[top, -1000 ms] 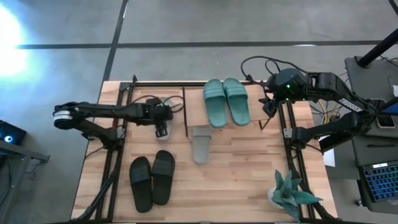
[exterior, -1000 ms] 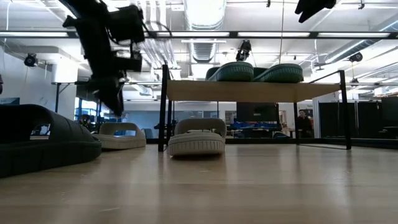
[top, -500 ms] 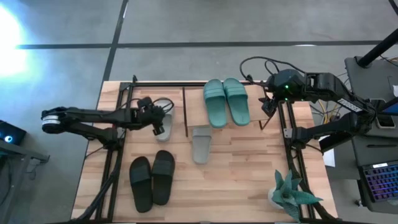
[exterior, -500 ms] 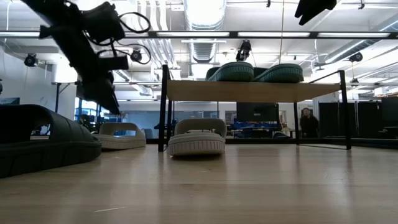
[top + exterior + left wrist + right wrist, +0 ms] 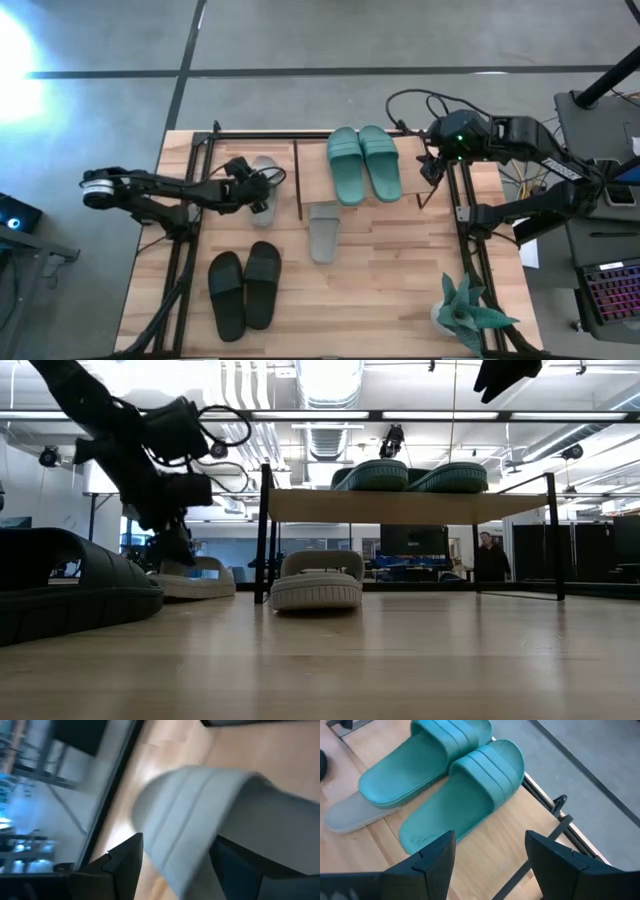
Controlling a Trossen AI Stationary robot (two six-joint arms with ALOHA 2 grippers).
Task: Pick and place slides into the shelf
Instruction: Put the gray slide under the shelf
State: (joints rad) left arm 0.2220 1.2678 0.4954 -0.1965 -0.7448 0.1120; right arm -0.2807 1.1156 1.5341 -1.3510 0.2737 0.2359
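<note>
Teal pair (image 5: 363, 163) sits side by side on the shelf (image 5: 312, 182) plank top, long axes running front-to-back across the table (image 5: 400, 270). One grey slide (image 5: 323, 231) lies half under the shelf's near edge, same axis. Second grey slide (image 5: 267, 190) is left of the shelf, beside its black wire leg. Black pair (image 5: 243, 290) near the front-left, bare wood to their right.

Left gripper (image 5: 257, 193) is over that second grey slide, jaws half open; left wrist view shows the strap (image 5: 190, 820) between the fingers, grip not yet closed. Low view shows it just above the slide.

Right gripper (image 5: 430, 168) hangs off the shelf's right edge, fingers open, empty. Plant (image 5: 465, 312) front-right.
</note>
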